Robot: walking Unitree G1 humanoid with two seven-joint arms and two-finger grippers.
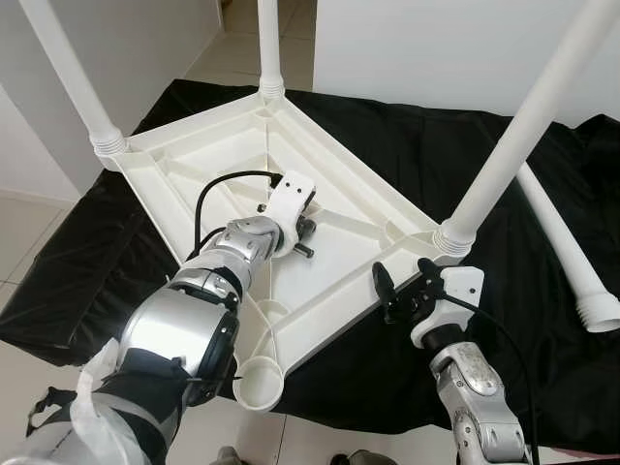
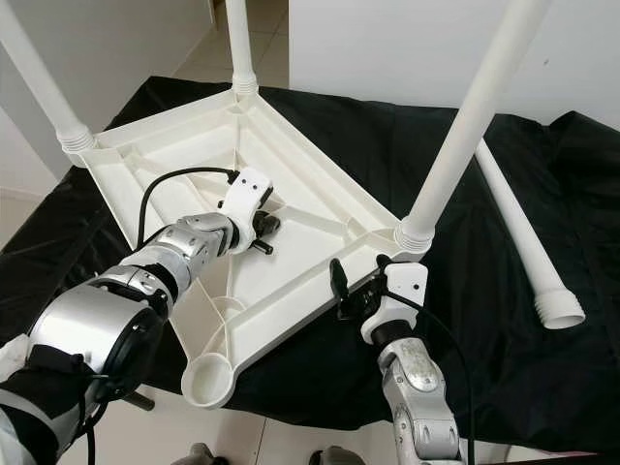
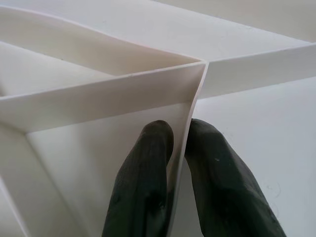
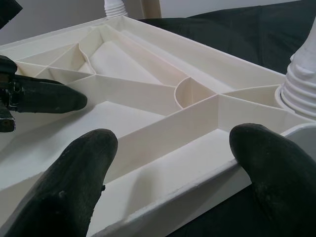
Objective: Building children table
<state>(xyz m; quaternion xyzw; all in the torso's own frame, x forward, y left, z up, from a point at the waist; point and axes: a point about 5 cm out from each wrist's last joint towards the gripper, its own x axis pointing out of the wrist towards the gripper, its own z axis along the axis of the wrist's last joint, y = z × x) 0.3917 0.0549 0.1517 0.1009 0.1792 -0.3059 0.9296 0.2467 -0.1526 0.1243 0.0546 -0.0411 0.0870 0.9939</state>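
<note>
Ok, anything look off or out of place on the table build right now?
One thing: the near corner socket of the upturned tabletop has no leg, and the fourth leg lies loose on the black cloth. The left hand pinches a rib; the right hand is open at the edge.

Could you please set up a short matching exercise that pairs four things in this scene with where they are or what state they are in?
Things:
1. left gripper
2. right gripper
3. loose table leg
4. empty corner socket

States:
A. lying on the black cloth
B. open, fingers on either side of the tabletop's outer rim
C. nearest corner of the upturned tabletop, no leg in it
D. shut on a thin inner rib of the tabletop

Pairs: 1-D, 2-B, 3-A, 4-C
</note>
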